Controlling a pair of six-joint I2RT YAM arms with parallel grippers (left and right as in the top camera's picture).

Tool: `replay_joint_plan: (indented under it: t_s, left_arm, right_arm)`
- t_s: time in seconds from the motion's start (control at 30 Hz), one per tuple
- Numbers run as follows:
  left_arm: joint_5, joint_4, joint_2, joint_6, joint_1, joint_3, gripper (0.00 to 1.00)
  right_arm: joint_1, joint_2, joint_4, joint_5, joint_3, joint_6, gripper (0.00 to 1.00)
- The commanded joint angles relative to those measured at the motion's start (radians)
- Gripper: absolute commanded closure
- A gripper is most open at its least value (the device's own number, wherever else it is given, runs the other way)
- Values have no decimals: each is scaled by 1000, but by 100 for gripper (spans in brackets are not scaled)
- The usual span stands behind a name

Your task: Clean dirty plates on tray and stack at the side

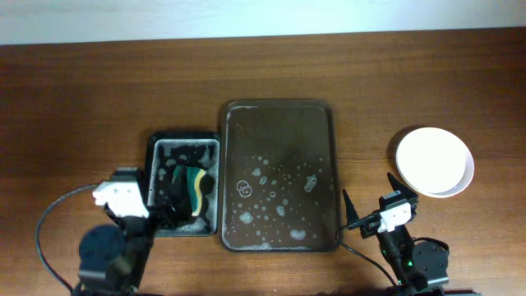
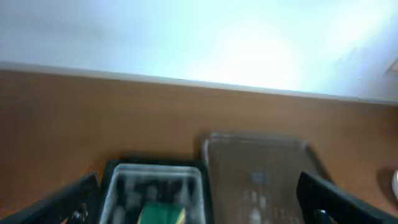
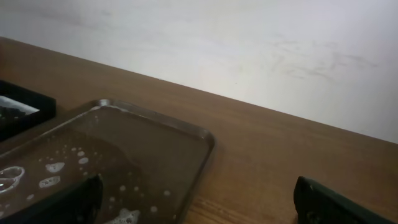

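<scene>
task looking pretty much done, judging from the layout: tray [image 1: 279, 131] sitting mid-table w/ no plates on it, only suds + water blobs spreading over its lower half. plates [image 1: 434, 161] sitting off the tray on the right side of the table [image 1: 82, 99], well apart from the tray rim, looking white and clean w/ no red showing. reading as a stack (a second rim peeking out at the lower edge), but can't tell how many are in it. what's left: prob nothing beyond parking the arms, though i'm not able to confirm all three are in the pile.

containers: tray holding just soapy water. sponge tray [image 1: 182, 135] lying just beside the tray on its left, holding the sponge [image 1: 197, 187] (green/yellow, sitting toward the right wall) plus foam and some dark bit i can't id.

left gripper [image 2: 198, 180] hovering by the front of the sponge tray, fingers spread wide, gripping nothing; its wrist view is blurry. right gripper [image 3: 199, 186] hanging near the tray's front right corner, b/w tray and plates, fingers also spread wide w/ nothing b/w them. neither one touching a plate.
</scene>
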Motion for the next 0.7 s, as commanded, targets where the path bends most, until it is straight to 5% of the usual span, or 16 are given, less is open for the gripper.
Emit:
replay_joint_plan:
  t_s: [0.0,0.13,0.27,0.67]
  left_arm:
    - [40,39,-225,59,45,-187,0]
    - [46,164,-412,59,63,-394,0]
    - [43,387,-410,59,63,-603,1]
    - [34,343,-407,59,64,-604,0]
  right_arm:
    - [5,-8,-5,9,-7,4,1]
    - [5,-8,-4,9,-7,4,1]
    - [5,-8,-5,9,-7,4,1]
    - [5,-8,-5,9,-7,4,1]
